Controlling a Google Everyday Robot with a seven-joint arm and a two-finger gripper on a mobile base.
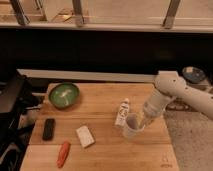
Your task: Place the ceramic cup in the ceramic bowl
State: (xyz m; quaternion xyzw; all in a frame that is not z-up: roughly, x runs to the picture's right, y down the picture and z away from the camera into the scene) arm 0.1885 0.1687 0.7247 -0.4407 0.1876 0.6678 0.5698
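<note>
We have the ceramic cup (132, 127) right of the centre of the bench (102, 152), about midway between the back and front edges. The hand (144, 121) comes down on it from the right. It looks pinched onto the cup's right-hand rim, one side inside and one outside, though the contact itself is hard to make out. We cannot tell whether the cup's base is clear of the wood.

The ceramic bowl (70, 100) sits well apart, at the back left corner of the bench, and it is open and unoccupied. So the step in hand, as we judge it, is the carry: lift, cross leftward, set down.

The nearest hazard is the white bottle (122, 112), which stands just beside the cup on its left, on the direct line to the bowl. We should raise the cup straight up first, above the bottle's cap, before any sideways travel. Otherwise we should swing round the bottle's front.

A rim pinch lets a round cup pivot, so we move steadily and hold the cup upright. The black slab (48, 128), the white block (85, 136) and the orange stick (63, 153) lie low, nearer the front, and should not interfere.

Over the bowl, we centre the cup, lower it until it nearly touches, and only then let go. It is ceramic on ceramic, and a drop could chip either piece.
</note>
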